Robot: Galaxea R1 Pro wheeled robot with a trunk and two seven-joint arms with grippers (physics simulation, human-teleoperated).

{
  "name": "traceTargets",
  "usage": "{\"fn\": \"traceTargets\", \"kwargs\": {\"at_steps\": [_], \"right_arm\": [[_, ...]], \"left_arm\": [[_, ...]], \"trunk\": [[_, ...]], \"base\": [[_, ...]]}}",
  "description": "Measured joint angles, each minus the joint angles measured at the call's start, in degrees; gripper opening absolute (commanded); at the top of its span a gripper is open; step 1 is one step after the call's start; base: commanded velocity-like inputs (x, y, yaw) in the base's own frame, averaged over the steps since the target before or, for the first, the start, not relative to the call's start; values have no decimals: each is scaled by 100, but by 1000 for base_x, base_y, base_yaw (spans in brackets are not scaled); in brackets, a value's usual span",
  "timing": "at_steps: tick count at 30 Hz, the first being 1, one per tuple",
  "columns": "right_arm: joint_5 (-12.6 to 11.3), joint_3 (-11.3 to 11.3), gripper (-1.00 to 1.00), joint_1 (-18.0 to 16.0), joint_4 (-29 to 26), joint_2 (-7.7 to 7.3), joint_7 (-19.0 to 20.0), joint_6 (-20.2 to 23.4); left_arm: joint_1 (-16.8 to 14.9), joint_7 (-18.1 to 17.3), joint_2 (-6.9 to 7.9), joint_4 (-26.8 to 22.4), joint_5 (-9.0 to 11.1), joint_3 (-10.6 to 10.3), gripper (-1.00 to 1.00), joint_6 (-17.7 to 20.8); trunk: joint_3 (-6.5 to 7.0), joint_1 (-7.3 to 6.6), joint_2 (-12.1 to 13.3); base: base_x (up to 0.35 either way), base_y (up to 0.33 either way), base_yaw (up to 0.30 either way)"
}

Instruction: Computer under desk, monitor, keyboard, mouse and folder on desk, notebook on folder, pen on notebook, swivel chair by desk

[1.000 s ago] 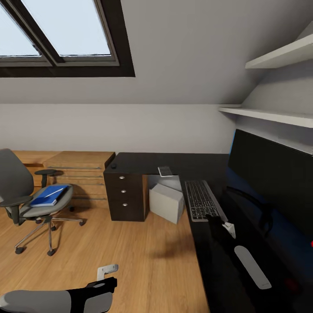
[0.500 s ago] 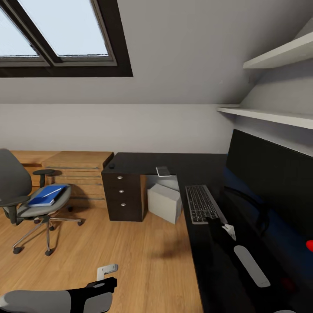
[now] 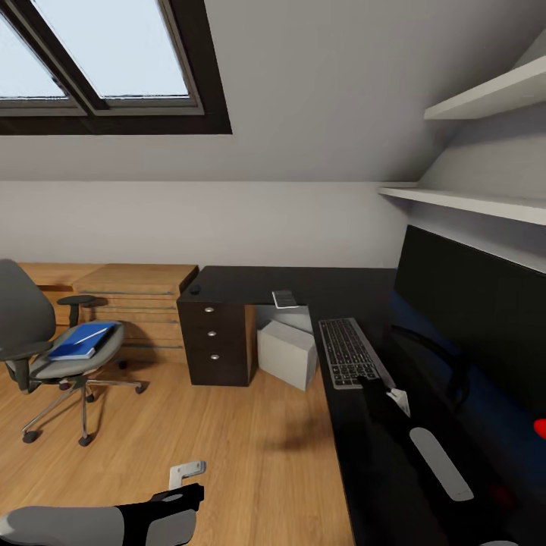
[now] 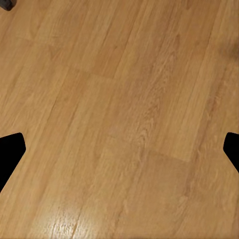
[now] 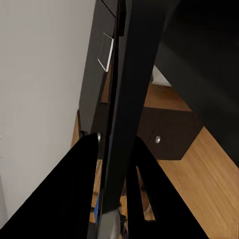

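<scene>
The keyboard [image 3: 347, 351] lies on the black desk [image 3: 250, 282] in front of the monitor [image 3: 474, 318]. My right gripper [image 3: 377, 385] is shut on its near end; in the right wrist view the keyboard [image 5: 124, 119] runs edge-on between the two fingers of the right gripper [image 5: 115, 199]. The mouse [image 3: 196, 289] sits on the desk's far left corner, and the notebook [image 3: 286, 298] near the inner edge. The white computer [image 3: 288, 353] stands under the desk. The blue folder [image 3: 80, 341] rests on the swivel chair [image 3: 30, 311]. My left gripper [image 3: 187, 476] hangs open over the floor. The pen is on the folder.
A light wooden drawer chest [image 3: 136, 296] stands between chair and desk. White wall shelves [image 3: 462, 201] hang above the monitor. Something red [image 3: 540, 428] shows at the right edge. Plank floor [image 4: 119, 109] lies between me and the drawer unit [image 3: 216, 341].
The view first shifted a little, so the camera moved. Since then the keyboard has slid slightly toward the desk's inner edge in my right gripper. The left arm is unchanged.
</scene>
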Motion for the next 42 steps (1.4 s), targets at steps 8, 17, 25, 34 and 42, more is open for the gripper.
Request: {"fn": "traceTargets", "kwargs": {"at_steps": [8,17,25,34,42], "right_arm": [[-7,7,-100,4,3,7,2,5],[-5,7,-100,9,7,10,10,7],[12,3,-100,8,34,19,-2,-18],[24,-136,-100,4,231,2,-41,-18],[-44,-172,-100,-6,407,9,-9,-26]], "left_arm": [[0,0,0,0,0,1,100,0],[1,-3,0,0,0,3,100,-1],[1,-2,9,0,0,3,100,-5],[0,0,9,-2,0,1,100,-7],[0,0,9,-8,0,0,100,-2]], "trunk": [[0,0,0],[0,1,0],[0,0,0],[-1,-2,0],[1,0,-1]], "base": [[0,0,0],[-112,-163,0],[-6,-135,0],[94,-76,0],[53,-9,0]]}}
